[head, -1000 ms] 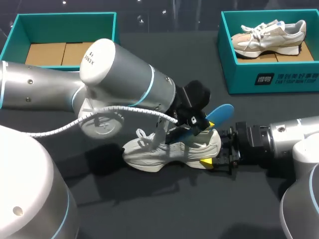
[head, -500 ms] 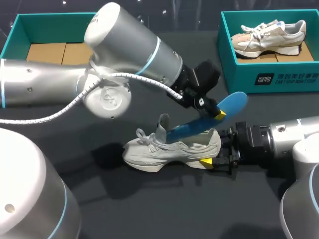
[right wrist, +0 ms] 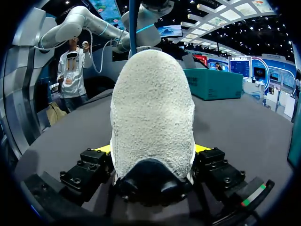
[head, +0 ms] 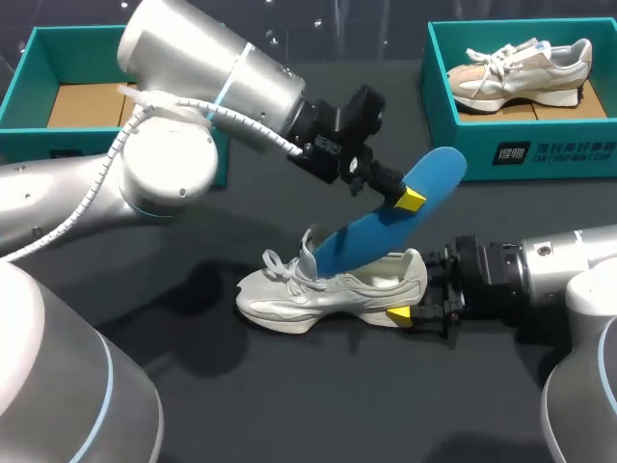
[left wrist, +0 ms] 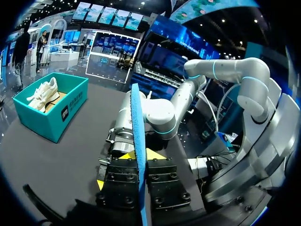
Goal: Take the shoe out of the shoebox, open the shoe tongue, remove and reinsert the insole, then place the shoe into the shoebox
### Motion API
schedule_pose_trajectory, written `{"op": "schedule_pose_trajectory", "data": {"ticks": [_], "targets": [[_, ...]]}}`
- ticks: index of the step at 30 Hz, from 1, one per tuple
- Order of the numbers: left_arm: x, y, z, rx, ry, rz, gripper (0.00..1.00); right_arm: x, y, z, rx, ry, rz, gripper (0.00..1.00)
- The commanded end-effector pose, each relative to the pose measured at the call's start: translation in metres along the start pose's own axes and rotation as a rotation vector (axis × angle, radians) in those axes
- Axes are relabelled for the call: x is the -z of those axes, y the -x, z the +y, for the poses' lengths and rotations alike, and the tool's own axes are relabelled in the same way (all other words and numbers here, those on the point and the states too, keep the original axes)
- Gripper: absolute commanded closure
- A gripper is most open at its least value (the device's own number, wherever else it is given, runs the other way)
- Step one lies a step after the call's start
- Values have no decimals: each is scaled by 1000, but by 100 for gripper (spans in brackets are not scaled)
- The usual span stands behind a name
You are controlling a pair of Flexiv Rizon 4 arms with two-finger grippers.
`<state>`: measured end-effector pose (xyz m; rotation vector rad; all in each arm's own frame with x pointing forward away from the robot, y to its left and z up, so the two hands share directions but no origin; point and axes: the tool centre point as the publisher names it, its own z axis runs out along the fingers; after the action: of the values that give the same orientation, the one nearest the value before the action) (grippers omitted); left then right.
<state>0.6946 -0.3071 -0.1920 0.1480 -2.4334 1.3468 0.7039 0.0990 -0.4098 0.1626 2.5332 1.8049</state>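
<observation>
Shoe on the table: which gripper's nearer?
Right. The right gripper is shut on the heel of the shoe, so it touches it. The left gripper is up above the shoe, apart from it, holding the blue insole.

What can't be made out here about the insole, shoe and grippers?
- Head view: the lower end of the insole is hidden inside the shoe; how deep is unclear.
- Right wrist view: the heel, clamped in the right gripper, blocks the shoe's opening.
- Left wrist view: the left gripper and edge-on insole hide the shoe.
- Head view: the left arm covers part of the left shoebox.
</observation>
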Motion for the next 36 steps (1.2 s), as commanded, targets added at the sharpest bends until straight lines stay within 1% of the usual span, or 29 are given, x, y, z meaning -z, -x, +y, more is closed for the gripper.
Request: {"op": "schedule_pose_trajectory", "data": {"ticks": [1,9,10,11,13,15,19,24,28,32,36], "targets": [[0,1,2,-2,-5,13,100,-1,-1,1,-1,-5,0,100],[0,1,2,-2,-5,13,100,-1,-1,1,-1,-5,0,100],[4,-2,0,4,-33,21,100,-1,-1,1,-1,-5,0,100],[8,-6,-2,5,-61,9,100,-1,-1,1,-1,-5,0,100],[18,-12,-7,30,-124,35,100,-1,-1,1,-1,-5,0,100],[29,-18,-11,45,-176,33,100,-1,-1,1,-1,-5,0,100],[51,-30,-19,69,-249,28,100,-1,-1,1,-1,-5,0,100],[77,-39,-26,113,-310,-1,100,-1,-1,1,-1,-5,0,100],[100,-47,-30,168,-368,11,100,-1,-1,1,-1,-5,0,100],[121,-59,-25,216,-417,28,100,-1,-1,1,-1,-5,0,100],[135,-72,-21,258,-443,13,100,-1,-1,1,-1,-5,0,100]]}}
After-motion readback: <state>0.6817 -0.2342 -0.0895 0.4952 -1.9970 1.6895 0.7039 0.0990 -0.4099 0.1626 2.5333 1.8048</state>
